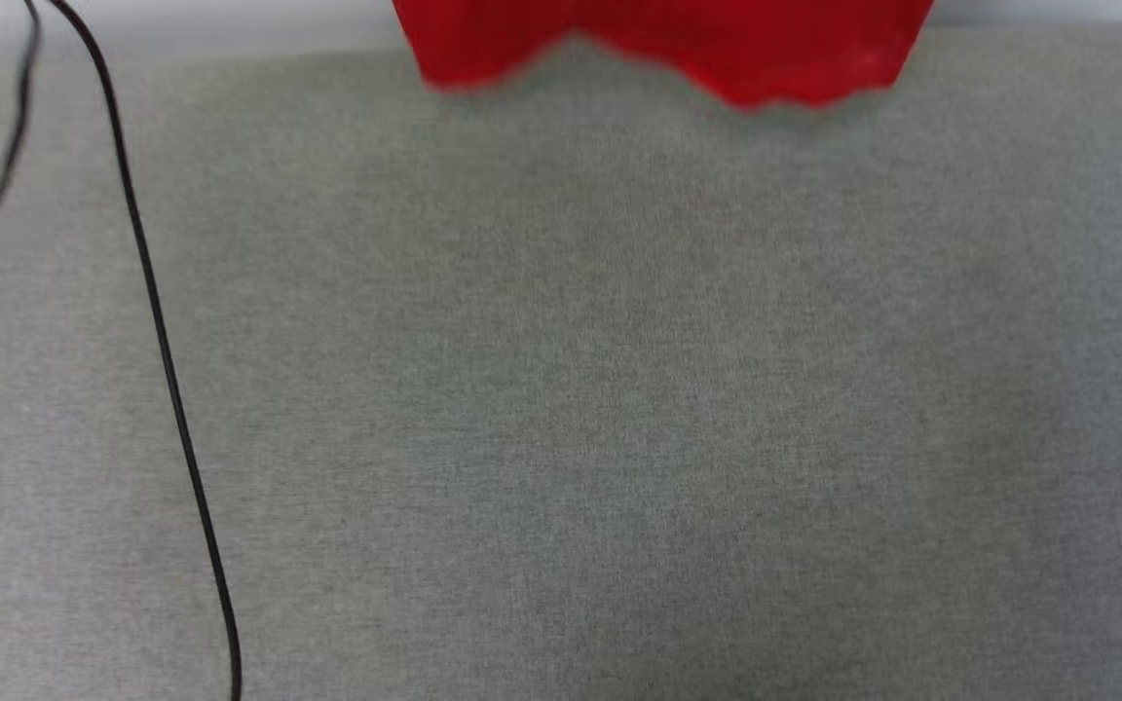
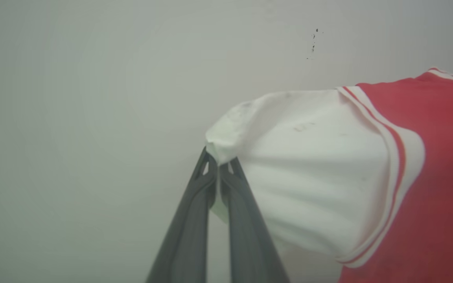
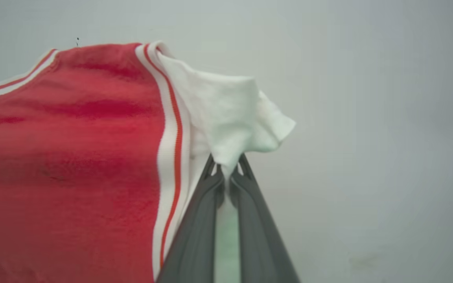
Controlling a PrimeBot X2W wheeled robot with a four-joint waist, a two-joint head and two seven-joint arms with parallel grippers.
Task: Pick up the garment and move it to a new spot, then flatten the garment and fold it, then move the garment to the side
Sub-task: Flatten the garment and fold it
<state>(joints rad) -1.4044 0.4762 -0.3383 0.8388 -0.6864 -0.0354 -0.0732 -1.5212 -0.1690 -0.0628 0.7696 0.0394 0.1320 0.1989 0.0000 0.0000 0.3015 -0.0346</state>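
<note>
The left jaws are clamped on the bunched tip of one white sleeve (image 2: 309,177), and the right jaws on the other sleeve (image 3: 226,114). The garment (image 1: 668,39) hangs stretched between them. Its blurred red hem seems to hover near the far edge of the grey surface (image 1: 561,409). It looks light, soft and limp. Sleeve-tip holds may slip, so seams probably give a firmer grip.

Blurred garment (image 1: 663,44) hem, upper part beyond top edge
</note>
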